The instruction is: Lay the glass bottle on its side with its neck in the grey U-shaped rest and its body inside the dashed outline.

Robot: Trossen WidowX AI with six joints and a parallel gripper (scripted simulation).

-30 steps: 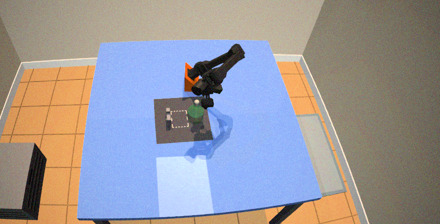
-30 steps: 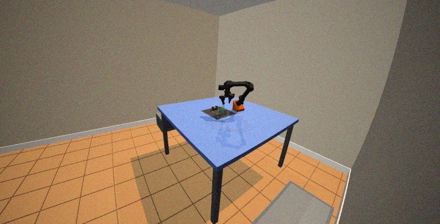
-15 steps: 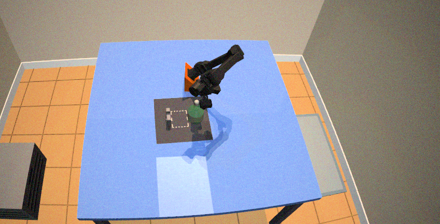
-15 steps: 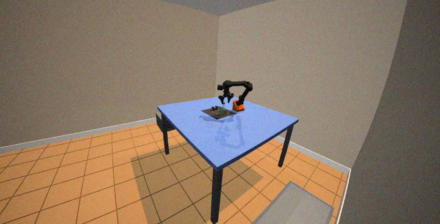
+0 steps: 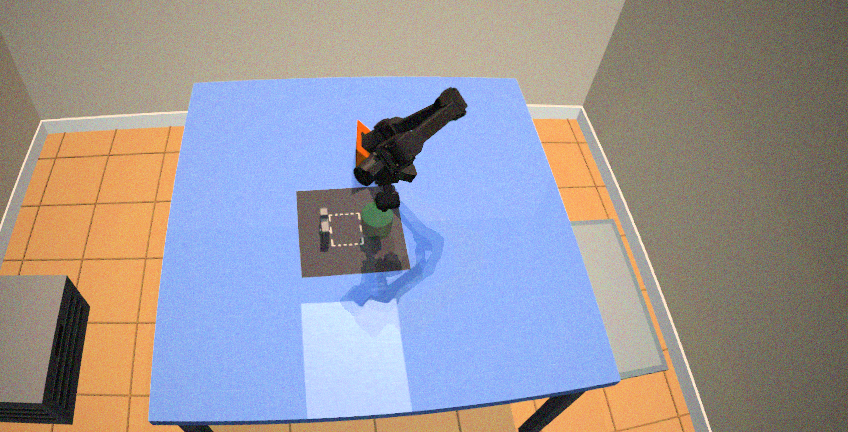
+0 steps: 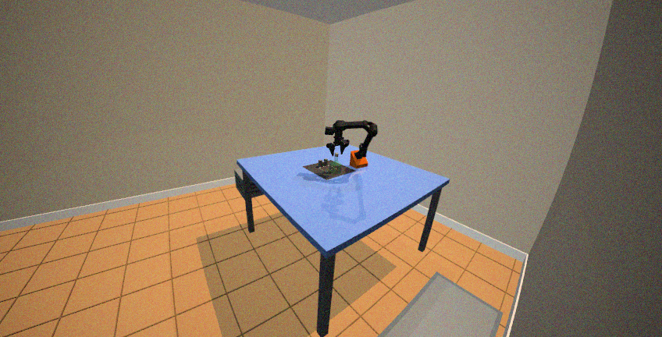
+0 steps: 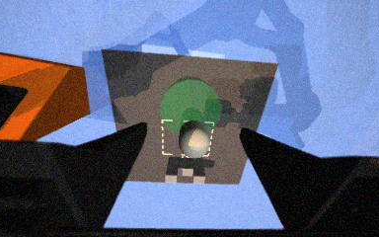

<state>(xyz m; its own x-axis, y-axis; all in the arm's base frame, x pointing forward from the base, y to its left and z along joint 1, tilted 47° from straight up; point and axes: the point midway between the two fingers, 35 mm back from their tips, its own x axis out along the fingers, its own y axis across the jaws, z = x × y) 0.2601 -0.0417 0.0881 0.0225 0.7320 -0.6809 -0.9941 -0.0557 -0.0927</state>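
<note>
Wrist view: with my gripper (image 5: 387,197) (image 6: 337,151) (image 7: 194,129) spread wide and unloaded above the upright bottle (image 5: 376,219) (image 6: 335,164) (image 7: 190,101) beside the outline (image 5: 345,213) (image 6: 320,169) (image 7: 163,138), I judge this pre-grasp; next requires careful centring, then descent.

Speckled grain covers all three views, softening small detail. A white rectangular panel glows at the top of the exterior view, where the beige walls look dim. On the blue tabletop (image 5: 238,308) (image 6: 371,194) (image 7: 325,30), the black jointed arm (image 5: 410,145) (image 6: 355,125) throws overlapping, soft-toned shadows, and a pale bright rectangle shows in the top view. The dark arm loses surface detail, and a wall edge bows at the exterior view's right.
</note>
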